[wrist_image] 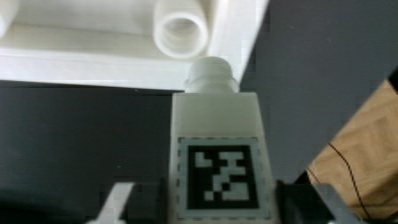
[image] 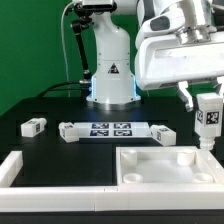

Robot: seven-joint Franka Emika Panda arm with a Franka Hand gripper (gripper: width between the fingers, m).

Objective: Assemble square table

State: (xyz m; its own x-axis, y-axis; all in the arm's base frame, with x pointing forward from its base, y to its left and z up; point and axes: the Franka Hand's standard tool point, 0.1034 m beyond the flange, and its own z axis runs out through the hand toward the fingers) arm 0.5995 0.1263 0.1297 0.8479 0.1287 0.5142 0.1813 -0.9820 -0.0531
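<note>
Black bench (image: 30,105), green backdrop. Pincer (image: 207,102) clenched on white leg (image: 208,122); leg upright, long axis vertical, peg end pointing down over tabletop (image: 165,170) corner at exterior view's right, close beside round socket (wrist_image: 178,35) there.

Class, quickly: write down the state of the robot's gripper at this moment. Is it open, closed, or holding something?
The gripper: jaws closed on a white tagged leg, held upright at the tabletop corner.

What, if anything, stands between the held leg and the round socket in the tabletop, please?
Nothing visible does: the leg points tip-first toward the open round socket on the tabletop, with only bare tabletop between them.
</note>
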